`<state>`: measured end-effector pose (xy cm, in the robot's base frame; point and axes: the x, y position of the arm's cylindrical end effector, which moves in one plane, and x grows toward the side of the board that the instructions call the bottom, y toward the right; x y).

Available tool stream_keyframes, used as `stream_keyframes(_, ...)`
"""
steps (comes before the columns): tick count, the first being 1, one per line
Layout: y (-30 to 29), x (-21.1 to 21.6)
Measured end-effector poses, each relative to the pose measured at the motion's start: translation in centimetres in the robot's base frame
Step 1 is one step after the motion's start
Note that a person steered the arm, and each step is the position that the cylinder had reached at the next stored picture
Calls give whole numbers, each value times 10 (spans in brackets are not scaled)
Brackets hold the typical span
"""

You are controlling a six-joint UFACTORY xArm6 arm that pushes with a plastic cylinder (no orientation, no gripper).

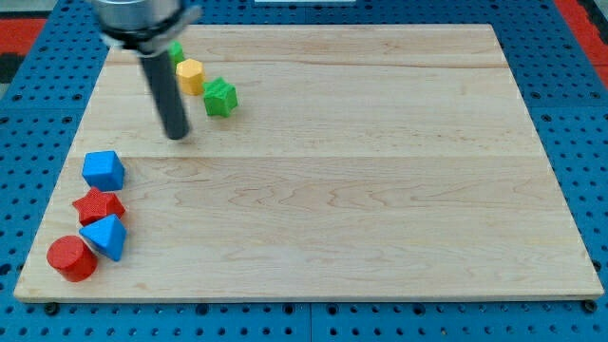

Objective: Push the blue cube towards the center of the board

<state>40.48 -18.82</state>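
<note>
The blue cube (103,170) lies near the left edge of the wooden board (361,190). My tip (177,136) rests on the board above and to the right of the blue cube, apart from it. The rod rises from the tip to the arm at the view's top left.
A red star block (98,205), a blue triangular block (104,236) and a red cylinder (71,258) cluster below the blue cube at the bottom left. A yellow hexagonal block (190,75), a green star block (220,97) and a green block (176,51) partly behind the rod sit at the top left.
</note>
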Motion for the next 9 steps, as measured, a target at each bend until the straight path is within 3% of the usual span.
stream_keyframes(1, -87, -6)
stream_keyframes(2, -116, -5)
stream_keyframes(3, -114, 38)
stream_keyframes(4, -102, 74)
stream_keyframes(7, 47, 51)
stream_keyframes(9, 87, 62)
